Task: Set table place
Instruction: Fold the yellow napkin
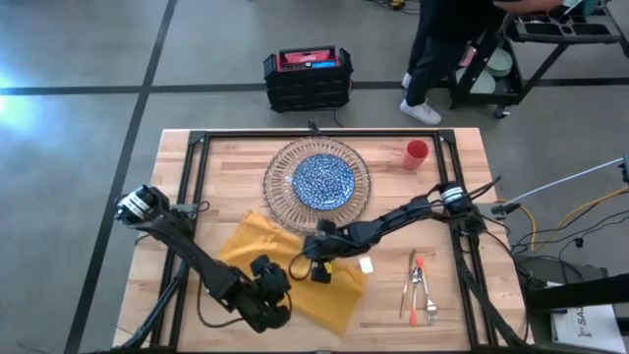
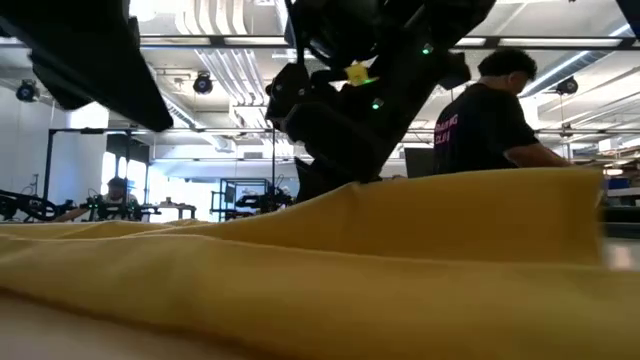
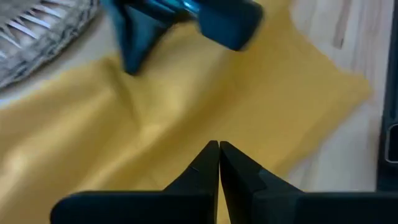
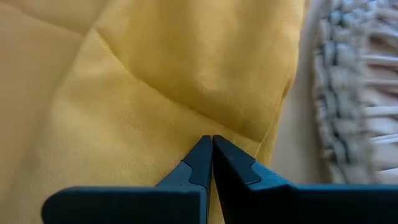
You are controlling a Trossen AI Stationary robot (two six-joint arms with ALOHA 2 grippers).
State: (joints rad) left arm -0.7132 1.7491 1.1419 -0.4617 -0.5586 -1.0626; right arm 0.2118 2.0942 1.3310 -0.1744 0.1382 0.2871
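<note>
Right gripper (image 1: 316, 258) sits low over the yellow napkin (image 1: 295, 267) at lower centre of the high view, fingers pressed together; the right wrist view shows the tips (image 4: 210, 149) against a fold of cloth, but whether cloth is pinched cannot be told. Left gripper (image 1: 267, 285) is just beside it over the same napkin, tips (image 3: 217, 149) likewise closed together with nothing seen between them.

Desk (image 1: 226, 162): light wood butcher-block top with a black frame rail. Woven charger (image 1: 280, 162) lies at upper centre, the blue-patterned plate (image 1: 323, 181) resting in it. Red cup (image 1: 417, 154) stands to the right of the charger. Orange-handled cutlery (image 1: 420, 287) lies at lower right, apart from the napkin. Napkin lies rumpled, one corner touching the charger's rim.

Room: grey concrete floor, a black-and-red case (image 1: 308, 79) beyond the desk, and a person in dark clothing (image 1: 442, 49) standing at a cart (image 1: 550, 44) at upper right.
</note>
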